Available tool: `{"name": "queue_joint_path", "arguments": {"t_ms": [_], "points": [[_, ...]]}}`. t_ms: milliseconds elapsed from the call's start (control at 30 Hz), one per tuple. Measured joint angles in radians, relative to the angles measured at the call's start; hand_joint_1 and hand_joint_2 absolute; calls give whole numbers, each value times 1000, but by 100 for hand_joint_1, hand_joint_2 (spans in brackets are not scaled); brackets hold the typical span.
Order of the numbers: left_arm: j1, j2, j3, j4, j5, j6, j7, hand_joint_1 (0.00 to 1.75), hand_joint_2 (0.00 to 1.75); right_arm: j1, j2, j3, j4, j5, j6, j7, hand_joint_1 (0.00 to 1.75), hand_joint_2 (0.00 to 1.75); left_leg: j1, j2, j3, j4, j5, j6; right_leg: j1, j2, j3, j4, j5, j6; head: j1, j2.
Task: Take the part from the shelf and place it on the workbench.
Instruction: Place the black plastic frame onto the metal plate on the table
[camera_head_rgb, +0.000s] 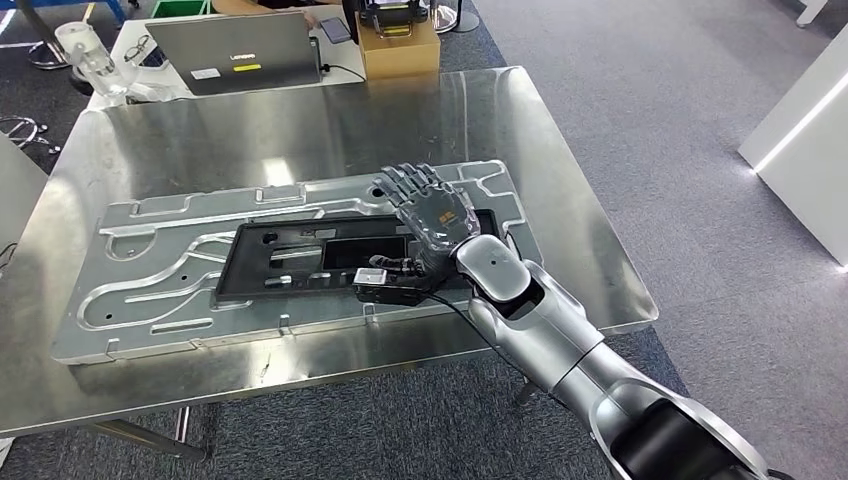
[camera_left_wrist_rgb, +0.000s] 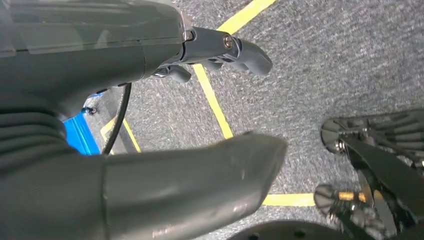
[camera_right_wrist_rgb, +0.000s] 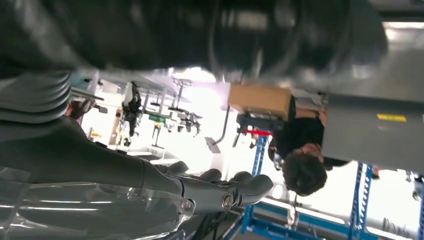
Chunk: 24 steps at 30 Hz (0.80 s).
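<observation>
My right hand (camera_head_rgb: 428, 215) sits right of centre in the head view, extended over the workbench (camera_head_rgb: 330, 120), fingers straight and spread — released, with nothing between them. The palm faces down above the right end of the part.

The part (camera_head_rgb: 290, 262) is a flat black frame with rectangular cut-outs. It lies at the centre of the head view, resting on a large grey metal plate (camera_head_rgb: 160, 265) with raised channels, which lies flat on the workbench. My right hand hovers over or touches the frame's right end; contact cannot be determined from this angle. A small black module (camera_head_rgb: 385, 282) with a cable sits at my right wrist, over the frame's lower right edge.

My left hand (camera_left_wrist_rgb: 165, 130) appears in the left wrist view against grey carpet with yellow floor lines (camera_left_wrist_rgb: 212, 97). Thumb and fingers are apart and carry nothing.

At the upper edge of the head view, beyond the workbench: a grey laptop (camera_head_rgb: 232, 52) at upper left and a cardboard box (camera_head_rgb: 398, 48) at top centre. In the right wrist view, a person (camera_right_wrist_rgb: 305, 155) in dark clothing is near the box.
</observation>
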Motion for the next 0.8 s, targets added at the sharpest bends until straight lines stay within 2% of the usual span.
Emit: {"name": "queue_joint_path", "arguments": {"t_ms": [33,100,167,233,300,333,367,400,467,500,533,567,667,700,733,800], "points": [[1,0,0,0,-1,0,0,0,0,4,-3,0,-5,0,0,0,0,0,0,0,-2,5,-1,-2,-3,0,5,-12,17,1,0,0],[1,0,0,0,-4,0,0,0,0,6,-6,2,-22,-1,2,0,0,0,2,0,-10,21,-6,-11,-12,-2,52,-113,76,6,0,0],[0,3,0,-1,-6,1,0,0,0,6,-7,5,-42,-2,4,-1,0,0,1,-1,-23,42,-13,-27,-12,0,90,-197,113,5,-1,0],[-2,5,0,-1,-8,2,-1,0,0,8,-8,8,-58,-4,6,-3,0,0,2,-2,-32,52,-12,-43,-4,5,91,-211,121,-7,-1,0],[0,3,0,-2,-9,1,-3,0,0,8,-9,10,-69,-5,8,-3,0,0,8,-2,-36,51,-9,-56,0,6,83,-213,131,-26,-1,0],[2,2,0,-2,-10,1,-3,0,0,8,-9,12,-75,-5,9,-3,0,0,11,-2,-42,60,-21,-61,1,5,79,-215,137,-35,-1,0],[2,1,0,-2,-10,1,-3,0,0,8,-9,13,-81,-6,10,-3,0,0,12,-2,-52,85,-48,-64,1,4,73,-217,144,-44,-1,0],[3,1,0,-2,-11,0,-4,0,0,8,-9,15,-88,-7,11,-3,0,0,14,-2,-69,133,-89,-66,2,3,66,-219,151,-51,-1,0],[2,1,0,-2,-11,1,-4,0,0,9,-10,19,-100,-8,15,-4,0,0,14,-2,-110,262,-173,-67,7,2,50,-219,163,-57,-1,0],[2,1,0,-2,-11,1,-5,0,0,11,-11,22,-104,-9,17,-4,0,0,13,-2,-120,312,-198,-65,10,2,41,-219,170,-58,-1,0],[1,1,0,-2,-11,1,-5,0,0,13,-12,24,-107,-9,18,-5,0,0,12,-2,-113,328,-205,-62,13,1,32,-219,177,-58,-1,0],[1,1,0,-2,-11,2,-5,0,0,15,-13,25,-109,-9,19,-5,0,0,11,-2,-86,304,-195,-58,15,2,24,-219,183,-58,-1,0],[-1,2,0,-2,-12,2,-5,0,0,17,-16,26,-118,-10,19,-5,0,0,1,-4,56,96,-136,-43,16,3,10,-219,201,-51,-1,0],[-2,2,0,-2,-12,2,-5,0,0,17,-17,26,-121,-10,19,-5,0,0,-3,-5,82,50,-127,-39,16,3,9,-220,207,-45,-1,0],[-3,3,0,-2,-12,2,-4,0,0,18,-19,26,-124,-11,19,-4,0,0,-6,-5,91,30,-123,-36,16,3,8,-222,213,-38,-1,0],[-3,3,0,-2,-12,2,-4,0,0,21,-22,28,-127,-12,19,-4,0,0,-8,-5,86,23,-107,-27,15,2,7,-229,225,-25,-1,0]]}}
